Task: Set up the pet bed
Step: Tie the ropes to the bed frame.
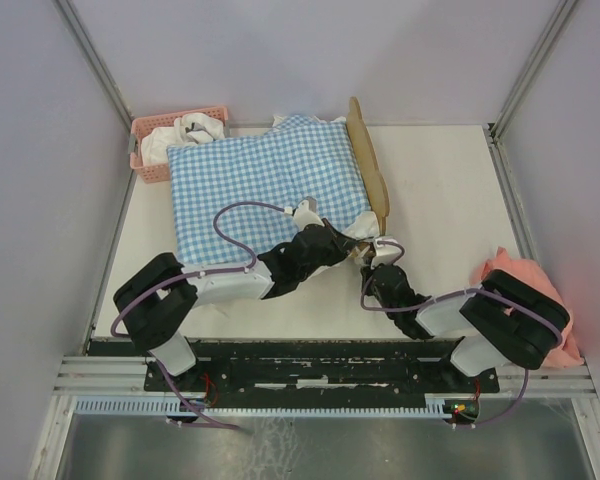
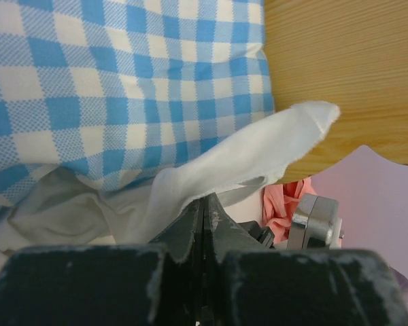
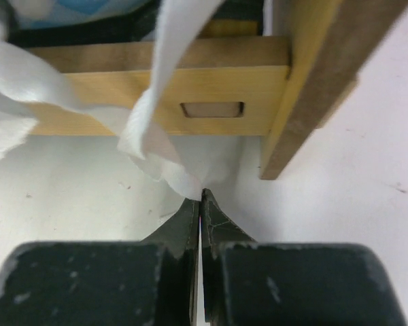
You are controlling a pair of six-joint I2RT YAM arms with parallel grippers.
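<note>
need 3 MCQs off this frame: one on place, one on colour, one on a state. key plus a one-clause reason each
1. Where does the pink basket stand?
A. at the far-left corner of the table
B. at the near-right corner
C. on top of the headboard

2. What colour is the loose cloth by the right arm?
A. green
B. salmon pink
C. black

3. How is the right gripper?
A. open wide
B. shut, holding nothing
C. shut on the white ruffle

Key:
1 A: the top view shows it at the far edge, against the left side.
2 B: it reads salmon pink in the top view.
3 C: in the right wrist view the fingers meet on the ruffle's tip, just in front of the pet bed rail.
</note>
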